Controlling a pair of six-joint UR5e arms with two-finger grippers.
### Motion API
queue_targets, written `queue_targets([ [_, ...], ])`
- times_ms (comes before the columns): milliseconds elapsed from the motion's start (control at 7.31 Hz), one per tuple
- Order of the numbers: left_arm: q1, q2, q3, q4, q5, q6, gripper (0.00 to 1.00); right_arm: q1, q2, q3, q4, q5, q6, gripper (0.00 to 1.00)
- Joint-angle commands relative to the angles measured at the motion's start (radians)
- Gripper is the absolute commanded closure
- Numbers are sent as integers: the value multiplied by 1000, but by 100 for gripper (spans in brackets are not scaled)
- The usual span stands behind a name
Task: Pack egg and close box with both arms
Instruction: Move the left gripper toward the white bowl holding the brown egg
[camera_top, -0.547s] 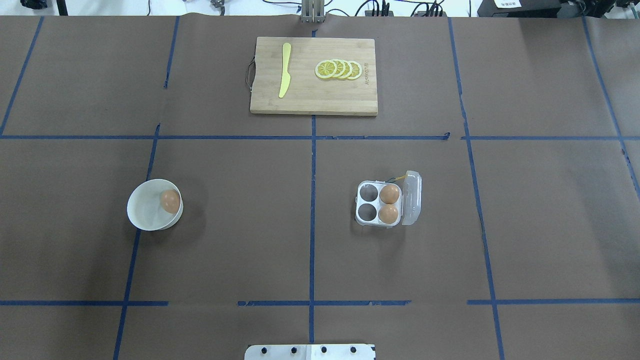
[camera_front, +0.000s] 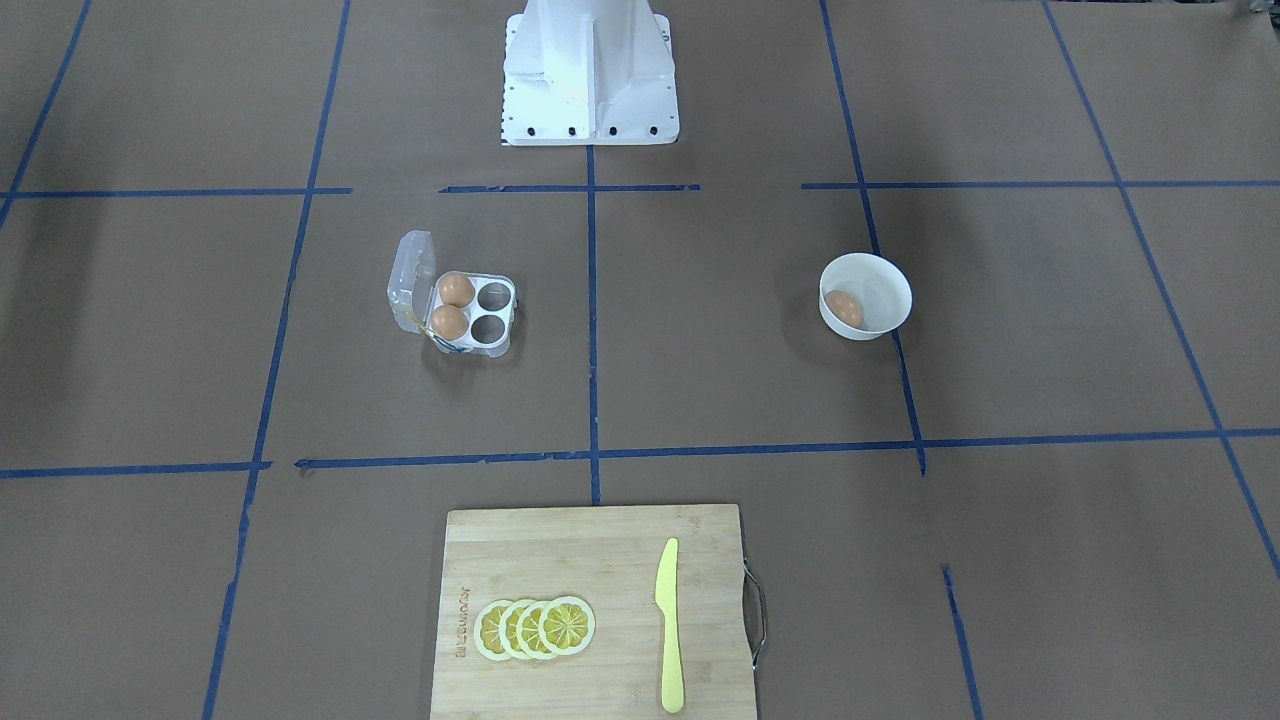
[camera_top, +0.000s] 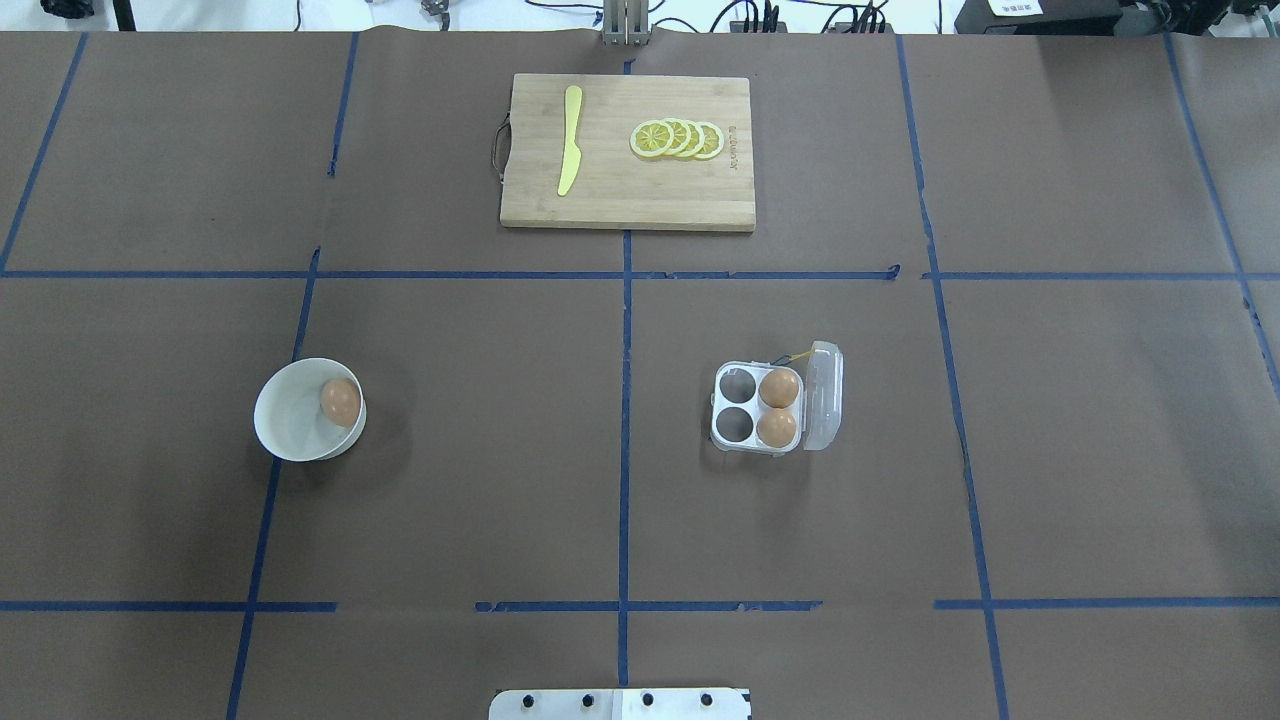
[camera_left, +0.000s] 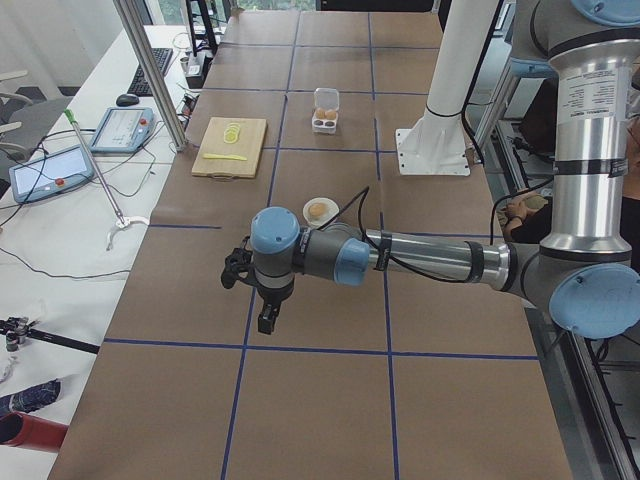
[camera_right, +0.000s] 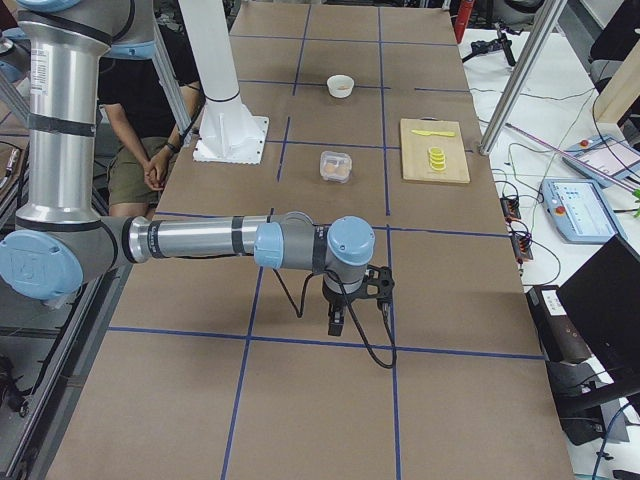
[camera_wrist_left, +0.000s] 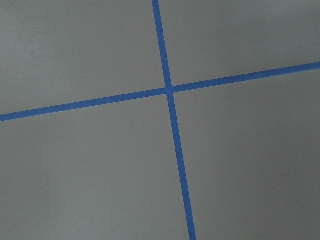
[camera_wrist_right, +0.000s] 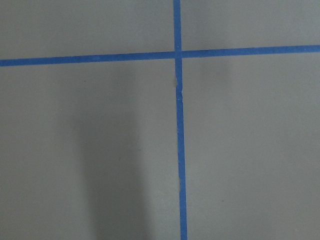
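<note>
One egg (camera_top: 340, 401) lies in a round white bowl (camera_top: 283, 425) on the table's left half; it also shows in the front-facing view (camera_front: 843, 308). The clear box (camera_top: 735, 408) stands right of centre with its lid (camera_top: 824, 396) open. Two eggs (camera_top: 779, 388) fill its right cells; the two left cells are empty. My left gripper (camera_left: 267, 318) shows only in the exterior left view, far from the bowl, above the table. My right gripper (camera_right: 338, 322) shows only in the exterior right view, far from the box. I cannot tell whether either is open or shut.
A wooden cutting board (camera_top: 610, 200) at the far middle holds a yellow knife (camera_top: 570, 152) and several lemon slices (camera_top: 678, 138). Blue tape lines cross the brown table cover. The white pedestal base (camera_front: 590, 75) stands at the robot's edge. Both wrist views show only table and tape.
</note>
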Motion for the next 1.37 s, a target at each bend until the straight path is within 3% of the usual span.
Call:
queue_targets([
  [0,61,-78,-12,-94,-37,-45,0,1,-6,21,-1,10,-1,0],
  [410,219,-168,-38,-90,-115,-111,0,1,5,46,2,20,-2,0],
  [547,278,-201,-77,-119,-120,-437,0,1,38,47,-10,14,-1,0],
  [821,450,-192,-224,-134,8,-793,0,1,22,21,-7,32,8,0],
  [957,513,-178,-246,-139,59,-936,0,1,16,26,-7,37,8,0],
  [1231,665,-137,-256,-171,260,-1164,3,1,20,27,-6,37,13,0],
])
